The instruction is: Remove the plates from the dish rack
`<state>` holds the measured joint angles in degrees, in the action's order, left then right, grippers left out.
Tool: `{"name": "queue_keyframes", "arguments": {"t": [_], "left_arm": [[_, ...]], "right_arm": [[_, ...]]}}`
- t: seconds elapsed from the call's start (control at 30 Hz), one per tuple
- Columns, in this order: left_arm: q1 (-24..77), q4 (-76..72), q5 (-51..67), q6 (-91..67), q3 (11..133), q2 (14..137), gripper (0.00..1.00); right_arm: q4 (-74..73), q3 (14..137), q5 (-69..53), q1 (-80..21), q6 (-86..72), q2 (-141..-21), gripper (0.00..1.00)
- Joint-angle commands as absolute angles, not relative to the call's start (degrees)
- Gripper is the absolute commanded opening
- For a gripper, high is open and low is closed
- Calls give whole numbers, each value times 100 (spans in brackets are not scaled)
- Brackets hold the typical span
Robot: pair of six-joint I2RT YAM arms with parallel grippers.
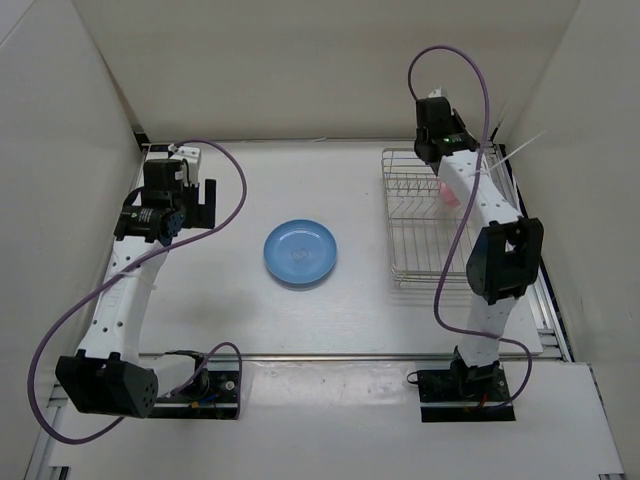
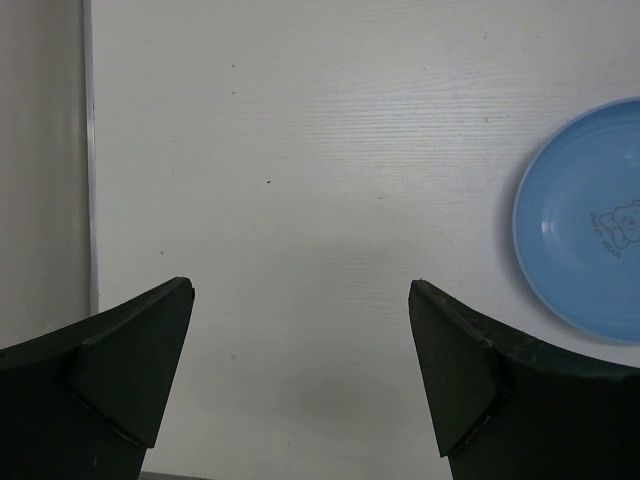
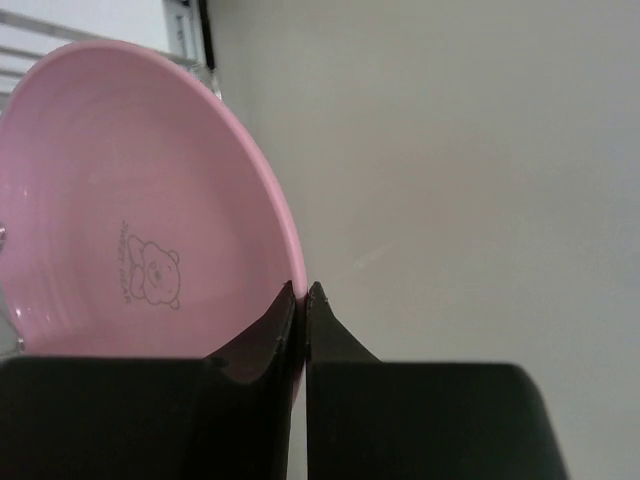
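Observation:
The light blue plate (image 1: 300,252) lies flat on the white table, left of the dish rack (image 1: 420,240); its left part shows in the left wrist view (image 2: 585,235). The pink plate (image 3: 120,220) is being lifted out of the silver wire dish rack (image 3: 188,35). In the top view only a bit of the pink plate (image 1: 449,195) shows beside the right arm. My right gripper (image 3: 303,292) is shut on the pink plate's rim. My left gripper (image 2: 300,288) is open and empty above bare table, left of the blue plate; it also shows in the top view (image 1: 198,205).
White walls close in the table at the back and both sides; the right wall stands close behind the rack (image 3: 480,180). A purple cable (image 1: 470,180) loops over the rack from the right arm. Bare table (image 1: 300,330) lies between the arm bases and the blue plate.

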<state>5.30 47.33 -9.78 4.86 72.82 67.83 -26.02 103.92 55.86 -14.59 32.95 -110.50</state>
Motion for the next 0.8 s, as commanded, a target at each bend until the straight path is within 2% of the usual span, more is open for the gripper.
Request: {"name": "queue_keyframes", "arguments": {"t": [0.0, 0.2, 0.23, 0.3, 0.43, 0.57, 0.7, 0.77], "left_arm": [[501, 4571, -1055, 431, 7391, 6934, 100], [562, 4693, -388, 291, 8312, 7610, 100], [623, 4928, -47, 290, 8541, 7759, 100], [843, 5114, 315, 290, 9148, 8190, 100], [1431, 5431, 1255, 535, 9904, 8744, 100], [2187, 5712, 1783, 606, 10774, 9236, 100], [3108, 5818, 1645, 668, 11530, 9728, 99], [3452, 5818, 1591, 668, 11706, 9913, 98]], "right_arm": [[-1934, 10644, 5950, -1468, 3612, -10161, 0], [-2431, 10591, 5328, -1599, 3104, -8933, 0], [-2713, 10591, 4987, -1600, 2659, -8747, 0], [-3671, 10591, 3407, -1652, 2164, -8265, 0], [-4228, 9969, 861, -1652, 1881, -7560, 0], [-4289, 9168, -121, -1775, 2127, -7076, 0], [-4701, 9167, -1332, -1775, 2328, -7022, 0], [-4702, 9219, -1485, -1775, 2329, -6961, 0]]}}
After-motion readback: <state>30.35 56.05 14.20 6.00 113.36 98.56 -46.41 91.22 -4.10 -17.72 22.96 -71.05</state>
